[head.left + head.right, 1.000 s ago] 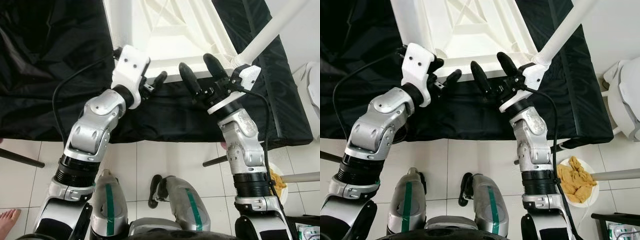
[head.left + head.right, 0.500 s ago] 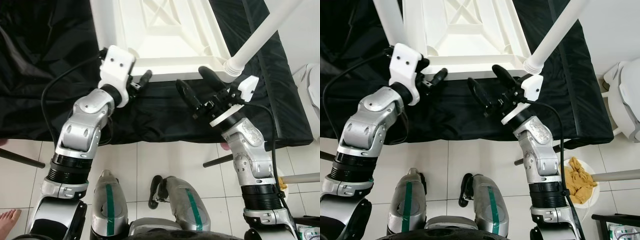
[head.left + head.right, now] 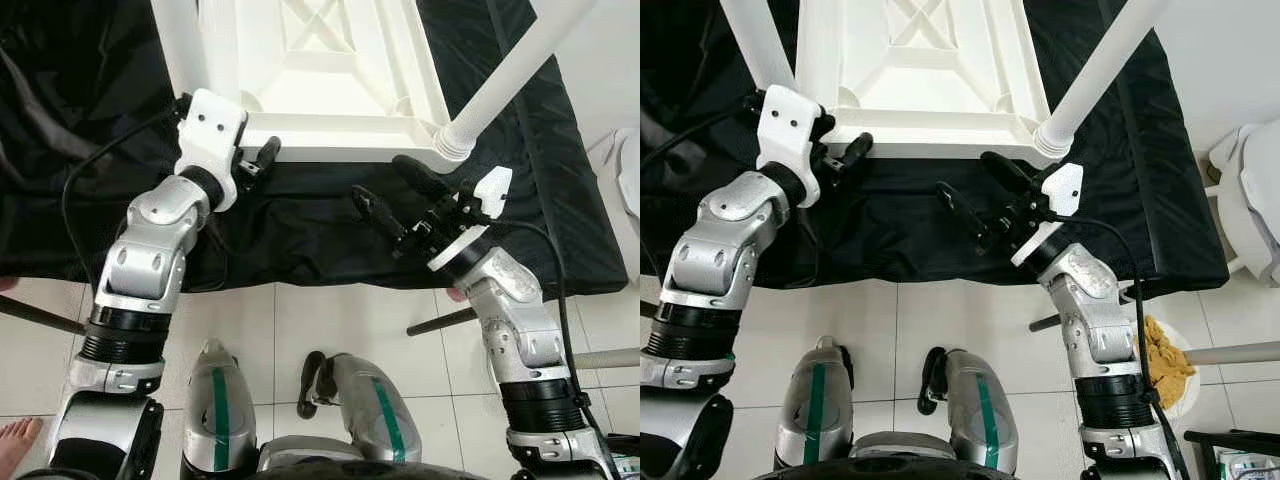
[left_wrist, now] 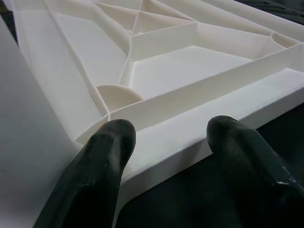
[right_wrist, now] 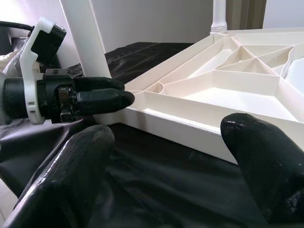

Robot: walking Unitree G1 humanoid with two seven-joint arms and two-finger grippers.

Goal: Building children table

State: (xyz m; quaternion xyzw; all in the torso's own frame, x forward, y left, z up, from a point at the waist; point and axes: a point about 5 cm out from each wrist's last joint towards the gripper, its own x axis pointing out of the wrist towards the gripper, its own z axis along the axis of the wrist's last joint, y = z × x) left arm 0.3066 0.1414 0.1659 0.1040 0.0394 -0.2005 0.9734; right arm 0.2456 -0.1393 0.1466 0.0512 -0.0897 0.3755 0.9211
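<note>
Fingers first: the left gripper (image 3: 258, 160) sits right at the near edge of the upside-down white plastic children's table top (image 3: 330, 80), at its left corner. In the left wrist view its two black fingers (image 4: 102, 156) are spread apart and straddle the rim, one over the ribbed underside, the other lower, by the rim's outer face, so not clamped on anything as far as I can see. My guess is it's there to steady the corner.

The right gripper (image 3: 400, 195) hangs just short of the same near edge, over the black cloth (image 3: 330, 235), fingers wide apart and holding nothing. It points toward the edge left of the near right corner, where a white round table leg (image 3: 495, 85) already stands in its socket (image 3: 452, 145). Looks to me like it's lined up to either grab the rim or check that leg.

The table top lies belly-up on the black cloth, which covers a low surface, probably so the sockets face up and the plastic doesn't get scuffed. Another white leg (image 3: 755, 40) stands at the near left corner, right behind the left gripper, and the right wrist view shows a third (image 5: 219, 16) at a far corner. So assembly seems well along, can't tell about the fourth one.

Beyond that: white tiled floor (image 3: 340, 315), and a white bucket with a yellowish cloth in it off to the right.
</note>
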